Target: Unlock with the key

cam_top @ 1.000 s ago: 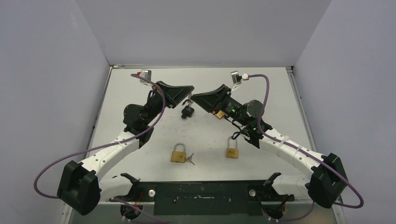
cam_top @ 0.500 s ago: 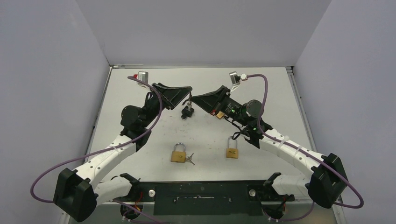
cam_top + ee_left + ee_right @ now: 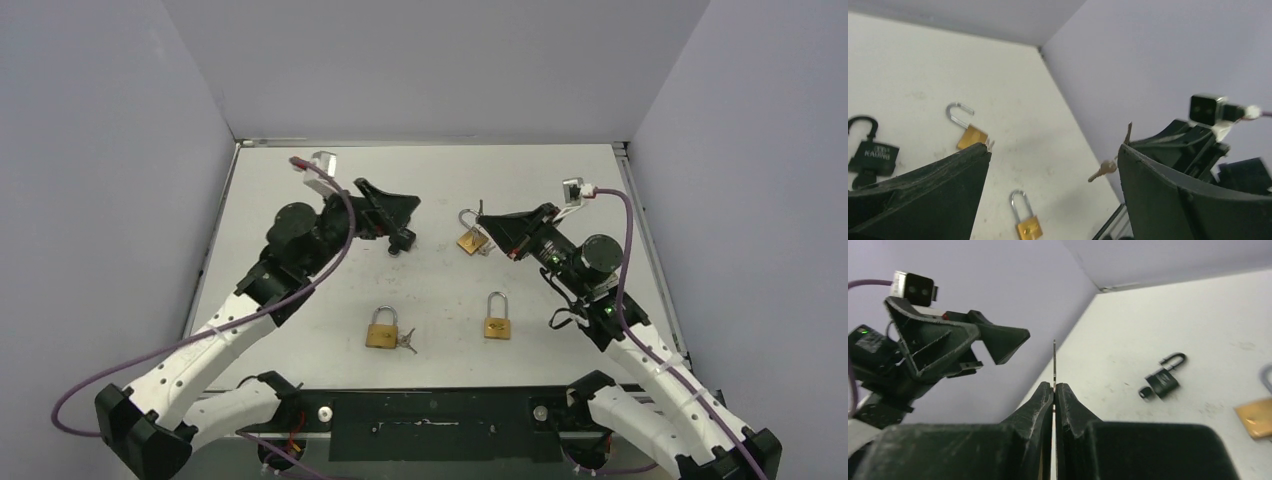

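Note:
My right gripper (image 3: 484,222) (image 3: 1054,386) is shut on a thin metal key (image 3: 1054,360), seen edge-on and sticking out past its tips. In the left wrist view a second key (image 3: 1102,169) dangles below that gripper. Well below its tips, a brass padlock (image 3: 471,238) (image 3: 969,135) lies on the table with its shackle swung open. My left gripper (image 3: 398,214) (image 3: 1053,150) stands wide open and holds nothing. It hovers high above a black padlock (image 3: 402,240) (image 3: 873,151) (image 3: 1163,378), which lies on the table.
Two more brass padlocks (image 3: 381,331) (image 3: 497,321) lie with shackles shut nearer the arm bases, the left one with loose keys (image 3: 406,343) beside it. Grey walls close in the white table (image 3: 300,190) at the back and on both sides.
My left gripper has opened wide and its arm has shifted. My right arm has drawn back to the right with the key, uncovering the open brass padlock. The black padlock stays in place.

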You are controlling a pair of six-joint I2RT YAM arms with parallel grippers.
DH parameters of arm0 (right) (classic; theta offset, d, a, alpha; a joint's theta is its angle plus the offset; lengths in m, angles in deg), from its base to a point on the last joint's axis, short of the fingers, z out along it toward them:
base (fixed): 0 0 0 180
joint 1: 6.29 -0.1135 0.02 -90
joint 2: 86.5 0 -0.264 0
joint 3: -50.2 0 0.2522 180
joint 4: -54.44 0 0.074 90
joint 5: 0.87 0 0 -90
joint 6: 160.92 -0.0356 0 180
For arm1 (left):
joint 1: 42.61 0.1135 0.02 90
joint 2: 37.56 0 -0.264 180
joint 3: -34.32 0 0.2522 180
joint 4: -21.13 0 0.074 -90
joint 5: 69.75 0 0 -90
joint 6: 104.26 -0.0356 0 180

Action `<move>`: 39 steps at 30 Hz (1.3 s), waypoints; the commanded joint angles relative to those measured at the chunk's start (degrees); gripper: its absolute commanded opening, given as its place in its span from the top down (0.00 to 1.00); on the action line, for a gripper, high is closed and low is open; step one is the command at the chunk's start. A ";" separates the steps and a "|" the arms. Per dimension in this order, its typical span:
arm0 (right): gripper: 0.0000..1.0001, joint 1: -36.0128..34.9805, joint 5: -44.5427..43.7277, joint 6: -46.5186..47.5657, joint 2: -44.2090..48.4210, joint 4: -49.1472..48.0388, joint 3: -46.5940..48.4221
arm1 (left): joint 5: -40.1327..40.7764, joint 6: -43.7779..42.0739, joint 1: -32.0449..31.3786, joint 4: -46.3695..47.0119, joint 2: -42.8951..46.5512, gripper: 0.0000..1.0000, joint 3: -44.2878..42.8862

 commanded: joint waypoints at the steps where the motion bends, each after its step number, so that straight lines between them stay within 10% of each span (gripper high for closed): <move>1: 1.00 0.90 -15.62 6.59 4.56 21.95 -0.30 | 14.59 -9.16 -11.78 -20.35 -8.66 0.03 -5.62; 12: 1.00 1.90 -50.76 -3.28 8.60 56.03 -0.74 | 20.49 -5.07 -29.33 -27.35 -40.34 0.03 -21.11; 30: 1.00 2.86 -52.42 -7.77 11.28 61.87 -5.18 | 20.89 5.95 -36.30 -42.60 -65.88 0.03 -39.02; 39: 1.00 2.94 -51.85 -7.97 13.17 61.23 -5.62 | 24.26 8.64 -36.91 -48.23 -70.38 0.35 -42.59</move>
